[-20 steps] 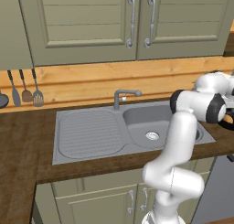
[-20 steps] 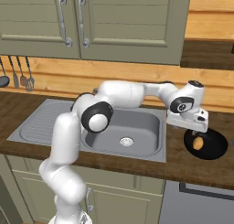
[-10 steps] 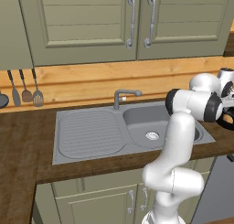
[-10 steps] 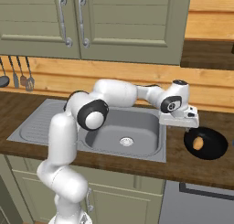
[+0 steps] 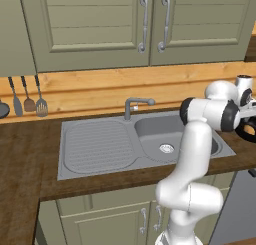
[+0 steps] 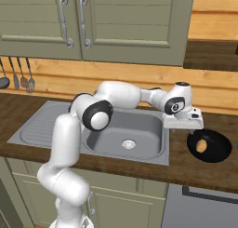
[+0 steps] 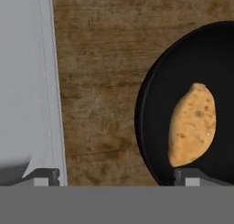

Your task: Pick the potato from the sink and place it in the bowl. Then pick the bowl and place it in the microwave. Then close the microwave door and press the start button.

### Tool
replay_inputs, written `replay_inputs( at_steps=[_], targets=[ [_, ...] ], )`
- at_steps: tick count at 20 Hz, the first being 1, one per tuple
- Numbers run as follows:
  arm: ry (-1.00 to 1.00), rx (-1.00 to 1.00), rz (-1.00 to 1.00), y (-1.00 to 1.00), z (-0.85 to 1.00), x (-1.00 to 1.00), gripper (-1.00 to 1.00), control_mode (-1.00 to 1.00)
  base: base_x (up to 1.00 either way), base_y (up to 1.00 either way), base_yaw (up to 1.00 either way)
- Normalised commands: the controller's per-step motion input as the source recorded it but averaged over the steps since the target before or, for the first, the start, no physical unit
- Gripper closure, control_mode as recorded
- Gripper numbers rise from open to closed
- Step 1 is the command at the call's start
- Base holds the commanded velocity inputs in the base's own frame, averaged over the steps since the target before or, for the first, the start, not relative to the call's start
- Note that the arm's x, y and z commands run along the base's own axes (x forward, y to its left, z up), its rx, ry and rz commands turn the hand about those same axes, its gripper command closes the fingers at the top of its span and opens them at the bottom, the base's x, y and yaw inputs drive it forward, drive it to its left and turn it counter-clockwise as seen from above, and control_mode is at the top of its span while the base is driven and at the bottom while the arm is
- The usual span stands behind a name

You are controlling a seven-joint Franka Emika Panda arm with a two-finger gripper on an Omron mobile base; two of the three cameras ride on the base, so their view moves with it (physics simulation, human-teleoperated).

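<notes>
Inside black bowl (image 7: 160, 90): one potato (image 7: 192, 125)

White Franka arm with dark joints (image 6: 100, 115) rises from its base, bends at a raised elbow and reaches horizontally to its right, wrist level. Two-finger gripper (image 6: 185, 124) points straight down, stationed above the counter's front portion beside the sink's right edge. Jaws stand spread fully wide, nothing between them. Dark fingertips (image 7: 45, 175) visible in hand view, well apart
</notes>
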Motion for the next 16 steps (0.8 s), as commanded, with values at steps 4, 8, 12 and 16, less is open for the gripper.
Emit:
replay_inputs(
  at_steps=[4,8,12,16],
  targets=[
    [0.04,0.00,0.04,-0.33,-0.04,0.00,-1.00,-1.00,0.00,0.00,0.00],
    [0.04,0.00,0.02,-0.03,-0.18,0.06,-1.00,-1.00,0.00,0.00,0.00],
    [0.05,0.00,0.02,0.00,-0.23,0.11,-1.00,-1.00,0.00,0.00,0.00],
    [0.05,0.00,0.05,-0.01,-0.24,0.05,-1.00,-1.00,0.00,0.00,0.00]
  ],
)
